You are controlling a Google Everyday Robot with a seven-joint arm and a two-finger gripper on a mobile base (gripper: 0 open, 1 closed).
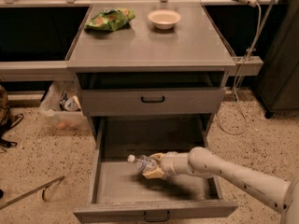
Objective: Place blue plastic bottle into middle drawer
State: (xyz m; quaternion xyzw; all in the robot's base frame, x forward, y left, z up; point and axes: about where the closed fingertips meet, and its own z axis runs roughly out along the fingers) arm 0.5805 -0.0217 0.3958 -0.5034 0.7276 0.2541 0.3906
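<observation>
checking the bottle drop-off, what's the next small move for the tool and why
Probably lower the tool slightly, then open it. It grips the blue plastic bottle, cap pointing left, already inside the open middle drawer and seemingly just above its floor, so releasing low should keep the bottle from rolling.

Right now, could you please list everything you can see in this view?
green snack bag: one, green, cabinet top, left
bowl: one, cream, cabinet top, centre
middle drawer: one, grey, pulled open
upper drawer: one, grey, above the middle drawer
blue plastic bottle: one, clear, white cap, inside middle drawer, held
plastic bin: one, clear, floor left of cabinet
gripper: one, tan, inside middle drawer, shut on the bottle
</observation>
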